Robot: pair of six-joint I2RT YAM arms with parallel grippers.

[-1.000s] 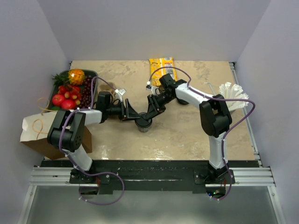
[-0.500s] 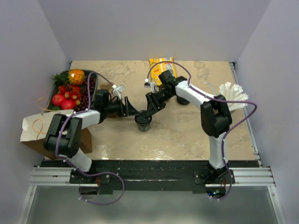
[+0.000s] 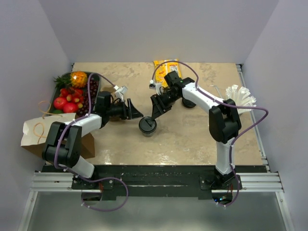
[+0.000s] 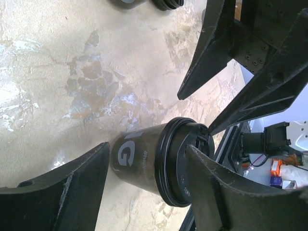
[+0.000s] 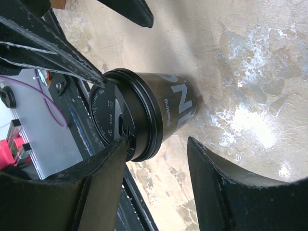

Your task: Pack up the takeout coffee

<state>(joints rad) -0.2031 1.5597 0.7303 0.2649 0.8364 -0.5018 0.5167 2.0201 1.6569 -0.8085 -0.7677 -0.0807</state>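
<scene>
Both arms have backed off since a second ago, and the coffee cup (image 3: pixel 147 125) now stands alone, upright mid-table, lid on. The left gripper (image 3: pixel 136 114) and right gripper (image 3: pixel 155 113) hang just beside it, jaws spread, holding nothing. The wrist views add white lettering on its dark side, and the lid looks seated, I think. Only overhead shows the paper bag (image 3: pixel 36 135) — well apart, far left
</scene>
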